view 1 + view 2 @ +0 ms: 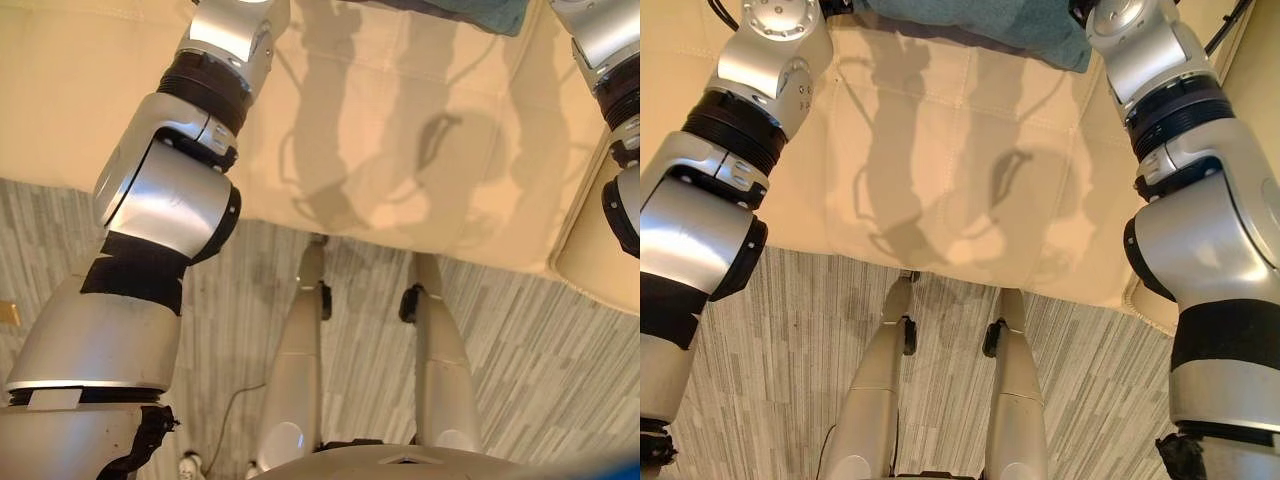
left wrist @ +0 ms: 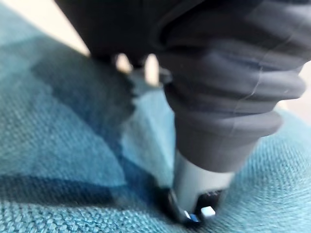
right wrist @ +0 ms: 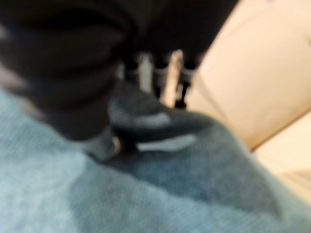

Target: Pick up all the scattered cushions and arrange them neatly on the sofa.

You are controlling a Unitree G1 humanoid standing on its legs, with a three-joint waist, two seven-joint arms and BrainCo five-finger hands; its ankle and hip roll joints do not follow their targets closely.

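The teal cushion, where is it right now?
The teal cushion lies at the far edge of the right eye view, on the cream sofa, between the robot's two outstretched arms.

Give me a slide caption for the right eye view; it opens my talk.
Both arms reach over the cream sofa to a teal cushion.

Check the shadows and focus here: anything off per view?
Eye views: sharp; arm shadows fall dark on the cream sofa seat, teal cushion cut by the top edge. Left wrist view: cushion weave crisp nearby, left hand cover soft. Right wrist view: blurred throughout, right hand smeared.
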